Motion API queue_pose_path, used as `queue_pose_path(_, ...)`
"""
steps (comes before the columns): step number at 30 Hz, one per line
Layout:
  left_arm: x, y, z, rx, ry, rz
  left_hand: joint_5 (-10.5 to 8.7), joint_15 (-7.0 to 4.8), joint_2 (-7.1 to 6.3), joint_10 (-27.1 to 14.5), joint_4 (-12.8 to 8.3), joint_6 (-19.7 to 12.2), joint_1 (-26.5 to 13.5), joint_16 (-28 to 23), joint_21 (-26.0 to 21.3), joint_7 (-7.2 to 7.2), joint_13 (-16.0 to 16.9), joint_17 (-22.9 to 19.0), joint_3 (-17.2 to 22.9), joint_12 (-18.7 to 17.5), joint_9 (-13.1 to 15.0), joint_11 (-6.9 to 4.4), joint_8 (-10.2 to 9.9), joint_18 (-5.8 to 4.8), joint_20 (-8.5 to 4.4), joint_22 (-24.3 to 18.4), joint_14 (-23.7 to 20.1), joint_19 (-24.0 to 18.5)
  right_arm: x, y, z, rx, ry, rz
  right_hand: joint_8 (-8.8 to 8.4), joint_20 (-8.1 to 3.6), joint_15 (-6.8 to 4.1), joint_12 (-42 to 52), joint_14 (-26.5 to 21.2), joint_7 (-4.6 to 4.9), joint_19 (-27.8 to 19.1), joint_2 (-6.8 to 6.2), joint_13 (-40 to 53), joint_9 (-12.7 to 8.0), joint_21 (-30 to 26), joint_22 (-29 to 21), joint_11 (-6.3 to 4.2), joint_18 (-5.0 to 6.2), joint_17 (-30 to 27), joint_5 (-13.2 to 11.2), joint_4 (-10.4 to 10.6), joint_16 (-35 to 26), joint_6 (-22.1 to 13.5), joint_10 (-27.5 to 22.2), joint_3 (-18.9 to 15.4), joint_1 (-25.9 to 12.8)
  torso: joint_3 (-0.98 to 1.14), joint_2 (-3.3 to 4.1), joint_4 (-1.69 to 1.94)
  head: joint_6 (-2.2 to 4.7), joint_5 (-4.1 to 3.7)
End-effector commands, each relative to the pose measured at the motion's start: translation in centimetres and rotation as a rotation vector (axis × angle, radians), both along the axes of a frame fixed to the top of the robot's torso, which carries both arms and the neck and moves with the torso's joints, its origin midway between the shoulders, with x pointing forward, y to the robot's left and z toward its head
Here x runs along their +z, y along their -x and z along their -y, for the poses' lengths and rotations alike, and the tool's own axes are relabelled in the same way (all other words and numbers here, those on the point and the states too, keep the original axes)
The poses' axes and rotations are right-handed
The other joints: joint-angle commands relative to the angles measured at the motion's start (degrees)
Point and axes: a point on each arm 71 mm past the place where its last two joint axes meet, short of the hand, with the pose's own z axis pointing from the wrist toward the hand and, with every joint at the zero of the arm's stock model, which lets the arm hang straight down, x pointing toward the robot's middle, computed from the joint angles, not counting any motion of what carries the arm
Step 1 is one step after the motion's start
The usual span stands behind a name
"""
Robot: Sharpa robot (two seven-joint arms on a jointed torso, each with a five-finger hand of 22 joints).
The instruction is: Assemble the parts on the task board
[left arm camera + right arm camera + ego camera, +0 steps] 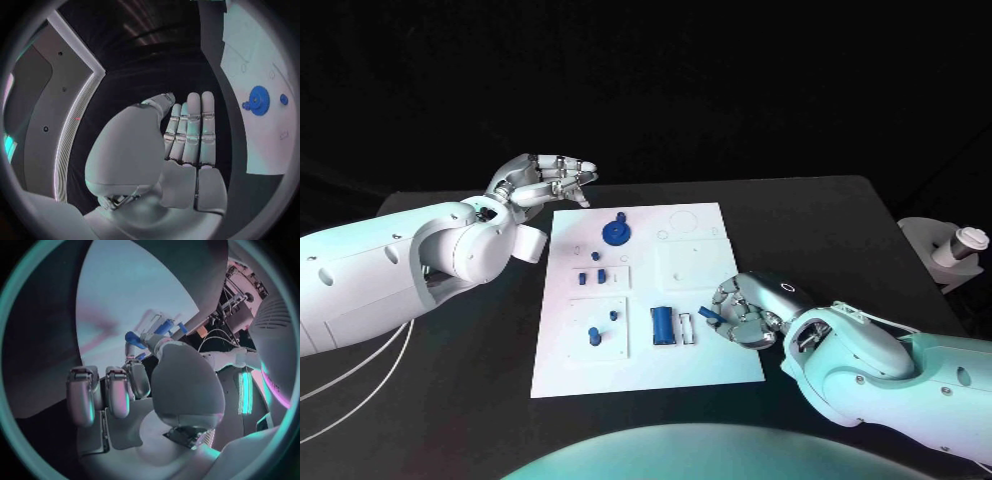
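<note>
A small blue part (pixel 708 313) is pinched by the right hand (pixel 750 310) at the board's (pixel 697 365) right edge. The left hand (pixel 545 179) is held empty with fingers extended, just beyond the board's far left corner, near the blue gear (pixel 616 232).

Left arm reaches in from the side, its hand (pixel 548 178) raised off the table with fingers (pixel 192 131) straight and side by side, holding nothing (palm flat in the left wrist view). Right arm bends in low, its hand (pixel 750 309) curled downward, fingertips (pixel 139 340) drawn together around a small blue part (pixel 708 314) at the thumb.
</note>
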Motion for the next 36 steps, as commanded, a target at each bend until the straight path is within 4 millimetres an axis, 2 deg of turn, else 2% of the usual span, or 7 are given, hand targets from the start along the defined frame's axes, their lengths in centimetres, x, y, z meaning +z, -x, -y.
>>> queue_pose_path(1, 0.1, 0.1, 0.3, -0.018, 0.011, 0.002, 0.28, 0.02, 0.07, -0.5, 0.0, -0.5, -0.4, 0.4, 0.3, 0.01, -0.1, -0.1, 0.3, 0.2, 0.0, 0.07, 0.2, 0.65, 0.01, 0.0, -0.4, -0.3, -0.4, -0.1, -0.4, -0.044, -0.059, -0.074, 0.26, -0.11, -0.06, 0.3, 5.7, -0.72, 5.4, 0.08, 6.0, 0.5, 0.3, 14.6, -0.09, -0.87, 13.2, 0.4, -5.5, 0.3, 0.2, 0.5, 6.0, -1.4, 0.03, 0.08, 0.09, -0.12, -0.06)
queue_pose_path(5, 0.1, 0.1, 0.4, -0.02, 0.012, 0.001, 0.28, 0.02, 0.07, -0.5, 0.0, -0.5, -0.4, 0.4, 0.3, 0.01, -0.1, -0.1, 0.3, 0.2, 0.0, 0.07, 0.2, 0.65, 0.01, 0.0, -0.4, -0.3, -0.9, -0.1, -1.0, -0.048, -0.084, -0.133, 0.19, -0.16, -0.1, 0.5, 5.7, -0.8, 5.5, -0.16, 6.1, 0.4, 0.4, 14.6, -0.14, -0.89, 13.3, 1.0, -4.7, 0.3, 0.4, 0.6, 5.7, -3.4, 0.05, 0.07, 0.01, -0.24, 0.15)
queue_pose_path(6, 0.1, 0.1, 0.4, -0.02, 0.012, 0.001, 0.28, 0.02, 0.07, -0.5, 0.0, -0.5, -0.4, 0.4, 0.3, 0.01, -0.1, -0.1, 0.3, 0.2, 0.0, 0.07, 0.2, 0.65, 0.01, 0.0, -0.4, -0.3, -1.0, -0.2, -1.2, -0.048, -0.089, -0.145, 0.21, -0.16, -0.07, 0.8, 5.7, -0.82, 5.5, -0.31, 6.3, 0.4, 0.5, 14.6, -0.14, -0.92, 13.4, 3.3, -3.3, 0.4, 0.8, 0.8, 4.6, -5.8, 0.06, 0.04, 0.02, -0.27, 0.15)
queue_pose_path(12, 0.1, 0.2, 0.4, -0.021, 0.012, 0.001, 0.28, 0.02, 0.07, -0.5, 0.0, -0.5, -0.4, 0.4, 0.3, 0.01, -0.1, -0.1, 0.3, 0.2, 0.0, 0.07, 0.2, 0.65, 0.01, 0.0, -0.4, -0.3, -1.5, -0.3, -1.9, -0.047, -0.106, -0.19, 0.4, -0.3, -0.27, 1.5, 5.7, -1.1, 5.6, 0.1, 6.8, 0.3, 0.8, 14.7, -0.36, -0.98, 13.5, 3.2, -1.3, 0.4, 1.9, 1.1, 2.6, -9.1, 0.04, 0.03, 0.04, -0.34, 0.16)
queue_pose_path(17, 0.1, 0.2, 0.4, -0.022, 0.012, 0.001, 0.28, 0.02, 0.07, -0.5, 0.0, -0.5, -0.4, 0.4, 0.3, 0.01, -0.1, -0.1, 0.3, 0.2, 0.0, 0.07, 0.2, 0.65, 0.01, 0.0, -0.4, -0.3, -1.7, -0.3, -2.4, -0.042, -0.113, -0.204, 0.5, -0.37, -0.36, 1.9, 5.8, -1.22, 5.6, 0.25, 7.0, 0.3, 0.9, 14.7, -0.45, -0.99, 13.7, 3.2, -0.9, 0.5, 2.2, 1.2, 1.8, -9.8, 0.08, 0.06, 0.05, -0.45, 0.33)
queue_pose_path(28, 0.1, 0.2, 0.4, -0.023, 0.012, -0.002, 0.29, 0.02, 0.08, -0.5, -0.1, -0.5, -0.4, 0.4, 0.4, 0.01, -0.1, -0.1, 0.4, 0.3, -0.1, 0.07, 0.3, 0.66, 0.01, 0.1, -0.4, -0.3, -2.1, -0.3, -2.5, -0.028, -0.083, -0.238, 0.62, -0.46, -0.44, 2.2, 5.8, -1.33, 5.6, 0.28, 7.2, 0.3, 0.9, 14.7, -0.55, -0.99, 13.7, 3.2, -0.2, 0.5, 2.6, 1.4, 0.9, -10.8, 0.03, 0.0, 0.0, -0.81, 0.44)
queue_pose_path(36, 0.1, 0.2, 0.4, -0.024, 0.012, -0.003, 0.29, 0.02, 0.08, -0.5, -0.1, -0.5, -0.4, 0.4, 0.4, 0.01, -0.1, -0.1, 0.4, 0.3, -0.1, 0.07, 0.3, 0.66, 0.01, 0.1, -0.4, -0.3, -2.3, -0.3, -2.6, -0.023, -0.069, -0.24, 0.69, -0.49, -0.48, 2.4, 5.8, -1.39, 5.6, 0.17, 7.3, 0.3, 1.0, 14.7, -0.59, -1.01, 13.7, 3.2, 0.1, 0.5, 2.7, 1.4, 0.5, -11.2, 0.06, 0.01, 0.01, -0.81, 0.49)
